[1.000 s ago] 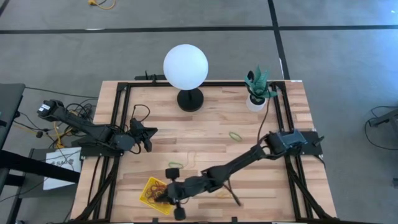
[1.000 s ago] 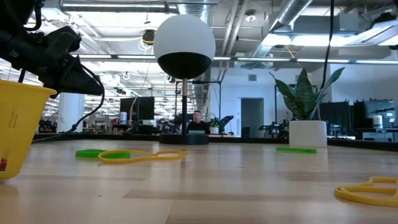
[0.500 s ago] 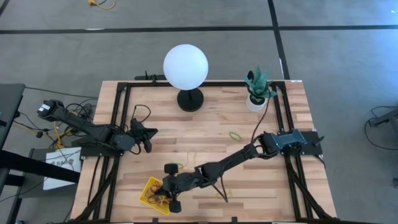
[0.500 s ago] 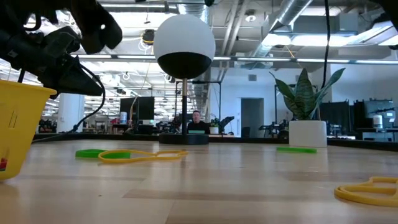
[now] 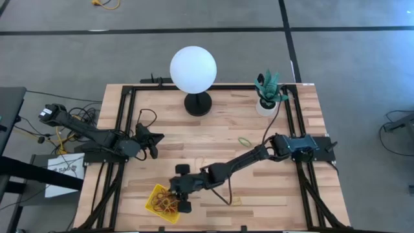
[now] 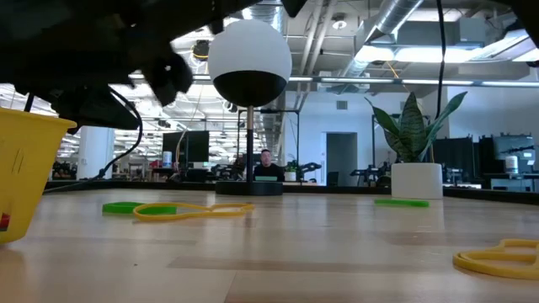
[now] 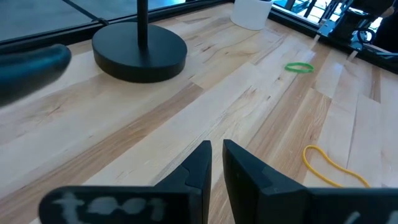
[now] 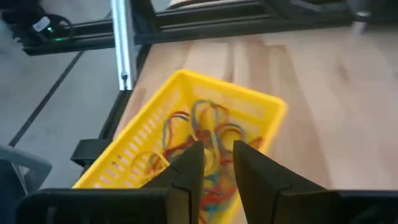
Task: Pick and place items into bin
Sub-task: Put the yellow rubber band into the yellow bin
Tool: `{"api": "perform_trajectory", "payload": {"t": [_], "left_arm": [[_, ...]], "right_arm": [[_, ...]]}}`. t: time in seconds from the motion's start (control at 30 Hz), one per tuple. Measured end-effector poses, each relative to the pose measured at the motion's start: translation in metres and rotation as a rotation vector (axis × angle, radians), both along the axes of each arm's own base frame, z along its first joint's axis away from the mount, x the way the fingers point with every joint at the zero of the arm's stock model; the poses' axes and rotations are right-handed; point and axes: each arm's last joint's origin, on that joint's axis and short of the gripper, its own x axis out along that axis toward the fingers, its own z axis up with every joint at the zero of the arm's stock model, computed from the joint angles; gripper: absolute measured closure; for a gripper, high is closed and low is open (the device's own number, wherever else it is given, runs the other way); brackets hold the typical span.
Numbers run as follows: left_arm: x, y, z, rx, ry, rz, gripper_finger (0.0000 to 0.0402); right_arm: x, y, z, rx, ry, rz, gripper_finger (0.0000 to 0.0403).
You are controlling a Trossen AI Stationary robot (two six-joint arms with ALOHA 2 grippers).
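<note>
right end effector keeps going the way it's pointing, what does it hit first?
Most likely the pile of rubber bands in the yellow bin; the right end effector points down into it. Depth is unclear.

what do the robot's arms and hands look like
Both arms are dark, nearly black, built of slim jointed segments, with thin black cables trailing near their bases. The left hand ends in two flat, tapered black fingers above a dark crossbar bearing faint pale markings. The right hand shows the same pair of wedge-shaped black fingers on a dark crossbar.
</note>
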Motion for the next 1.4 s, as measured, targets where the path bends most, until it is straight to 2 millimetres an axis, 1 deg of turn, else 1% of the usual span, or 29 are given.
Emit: {"api": "perform_trajectory", "payload": {"t": [0.1,0.23,0.33,0.4,0.57,0.63,0.77,0.87,0.97,1.07,1.13,1.2,1.3,1.4], "left_arm": [[0.0,0.0,0.0,0.0,0.0,0.0,0.0374],[0.0,0.0,0.0,0.001,0.0,0.001,0.0374],[0.0,0.0,0.0,0.006,-0.002,0.01,0.0374],[0.0,0.0,0.0,0.008,-0.002,0.012,0.0374],[0.0,0.001,0.0,0.011,0.003,0.014,0.0374],[-0.001,0.001,-0.001,0.014,0.012,0.014,0.0374],[-0.002,0.001,-0.003,0.008,0.025,0.024,0.0374],[-0.002,0.001,-0.003,0.006,0.026,0.032,0.0374],[-0.002,0.001,-0.003,0.004,0.021,0.036,0.0374],[-0.002,0.001,-0.003,0.004,0.021,0.036,0.0374],[-0.002,0.002,-0.003,0.004,0.02,0.037,0.0374],[-0.002,0.002,-0.003,0.004,0.02,0.037,0.0374],[-0.002,0.002,-0.003,0.004,0.021,0.037,0.0374],[-0.002,0.002,-0.003,0.004,0.021,0.036,0.0374]], "right_arm": [[-0.009,-0.012,0.016,-0.035,0.099,-0.013,0.0322],[-0.022,-0.026,0.041,-0.093,0.164,-0.024,0.0322],[-0.029,-0.031,0.049,-0.164,0.206,-0.008,0.0322],[-0.036,-0.037,0.045,-0.203,0.262,-0.003,0.0322],[-0.05,-0.058,0.02,-0.209,0.349,-0.083,0.0322],[-0.059,-0.067,0.011,-0.215,0.375,-0.097,0.0322],[-0.07,-0.079,0.002,-0.195,0.322,-0.105,0.0322],[-0.074,-0.083,-0.007,-0.201,0.29,-0.097,0.0322],[-0.073,-0.085,-0.017,-0.199,0.297,-0.102,0.0322],[-0.071,-0.085,-0.02,-0.191,0.283,-0.107,0.0322],[-0.064,-0.083,-0.026,-0.18,0.246,-0.108,0.0322],[-0.068,-0.083,-0.033,-0.192,0.286,-0.105,0.0322],[-0.062,-0.082,-0.029,-0.172,0.229,-0.106,0.0322],[-0.064,-0.082,-0.036,-0.177,0.262,-0.099,0.0322]]}}
